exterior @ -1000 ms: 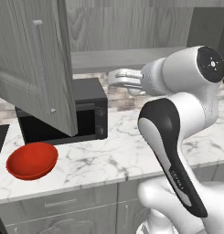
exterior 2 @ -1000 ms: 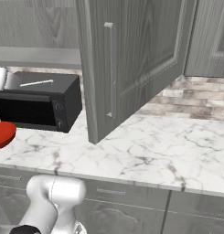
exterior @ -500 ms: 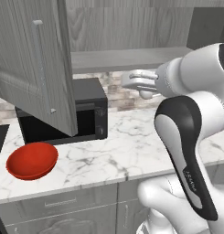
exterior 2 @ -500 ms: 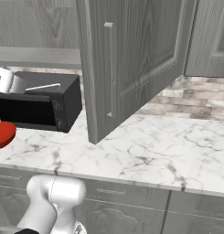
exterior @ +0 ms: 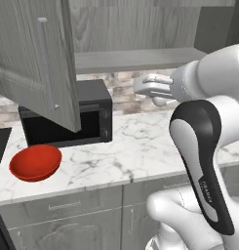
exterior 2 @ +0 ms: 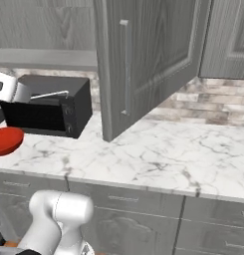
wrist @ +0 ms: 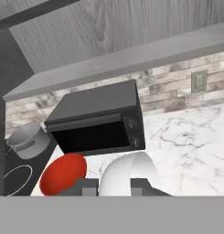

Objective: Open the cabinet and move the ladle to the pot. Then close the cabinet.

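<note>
The cabinet stands open; its door (exterior: 28, 63) hangs over the microwave, and from the right base view its other door (exterior 2: 153, 60) juts forward. My gripper (exterior: 142, 88) hovers below the cabinet shelf (exterior: 135, 59), to the right of the microwave, shut on the ladle. The ladle's thin silver handle (exterior 2: 50, 94) sticks out sideways from my gripper (exterior 2: 25, 93). In the hand view the ladle's rounded bowl (wrist: 127, 173) sits between the dark fingertips of my gripper (wrist: 114, 185). The pot (wrist: 25, 139) stands on the stove at far left, well away from the gripper.
A black microwave (exterior: 67, 119) sits on the marble counter (exterior: 140, 146) under the open door. A red bowl (exterior: 35, 162) lies in front of it on the left. Grey drawer fronts (exterior 2: 123, 199) run below the counter.
The arm has swung to the right, and the hand with the ladle has drifted slightly right, away from the open door. The door has not moved.
</note>
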Controlling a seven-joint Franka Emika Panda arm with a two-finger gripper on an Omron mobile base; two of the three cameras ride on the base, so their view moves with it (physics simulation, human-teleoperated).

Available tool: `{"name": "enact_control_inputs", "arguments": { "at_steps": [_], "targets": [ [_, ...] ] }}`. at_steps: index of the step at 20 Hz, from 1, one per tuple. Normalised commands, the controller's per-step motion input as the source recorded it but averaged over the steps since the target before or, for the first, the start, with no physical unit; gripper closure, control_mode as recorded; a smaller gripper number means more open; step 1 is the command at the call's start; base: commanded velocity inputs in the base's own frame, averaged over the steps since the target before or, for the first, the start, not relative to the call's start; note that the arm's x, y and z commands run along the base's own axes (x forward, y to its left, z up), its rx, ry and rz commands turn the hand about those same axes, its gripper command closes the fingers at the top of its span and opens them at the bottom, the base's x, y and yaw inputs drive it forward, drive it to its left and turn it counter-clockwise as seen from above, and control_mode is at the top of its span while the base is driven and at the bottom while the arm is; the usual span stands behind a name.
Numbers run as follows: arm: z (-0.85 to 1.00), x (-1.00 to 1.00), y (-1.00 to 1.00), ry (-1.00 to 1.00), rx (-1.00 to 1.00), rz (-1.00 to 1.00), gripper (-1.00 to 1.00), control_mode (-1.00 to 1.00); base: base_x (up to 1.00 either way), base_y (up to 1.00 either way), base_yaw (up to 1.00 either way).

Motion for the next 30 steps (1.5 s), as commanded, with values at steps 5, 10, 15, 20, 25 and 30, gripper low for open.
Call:
{"name": "enact_control_inputs", "arguments": {
  "at_steps": [5,10,15,20,25,30],
  "targets": [
    [0.0,0.0,0.0,0.0,0.0,0.0,1.0,1.0,-1.0,0.0,0.0],
    [0.0,0.0,0.0,0.0,0.0,0.0,1.0,1.0,-0.94,0.16,0.0],
    [0.0,0.0,0.0,0.0,0.0,0.0,1.0,1.0,-0.27,0.69,0.0],
    [0.0,0.0,0.0,0.0,0.0,0.0,1.0,1.0,0.0,0.98,0.0],
    [0.0,0.0,0.0,0.0,0.0,0.0,1.0,1.0,0.1,0.98,0.0],
    [0.0,0.0,0.0,0.0,0.0,0.0,1.0,1.0,0.44,0.71,0.0]
  ]
}}
